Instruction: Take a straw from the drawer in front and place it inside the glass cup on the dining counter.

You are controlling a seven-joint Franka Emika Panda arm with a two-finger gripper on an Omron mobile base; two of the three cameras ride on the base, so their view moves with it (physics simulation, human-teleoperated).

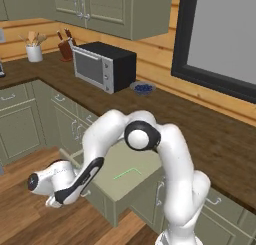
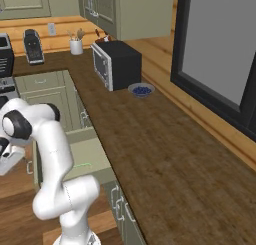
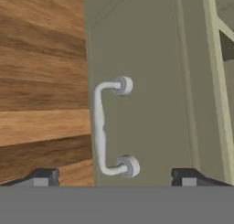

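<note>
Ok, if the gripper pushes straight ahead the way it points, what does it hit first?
Most likely the drawer front with its silver handle, centred between the open gripper fingertips; the distance is unclear.

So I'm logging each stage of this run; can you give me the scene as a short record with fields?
drawer: pulled open
straw: lying flat on the drawer floor, untouched
gripper: open, holding nothing, facing the drawer front
handle: silver bar between the two fingertips, not gripped
worktop: carries microwave and a bowl of blue berries
</note>
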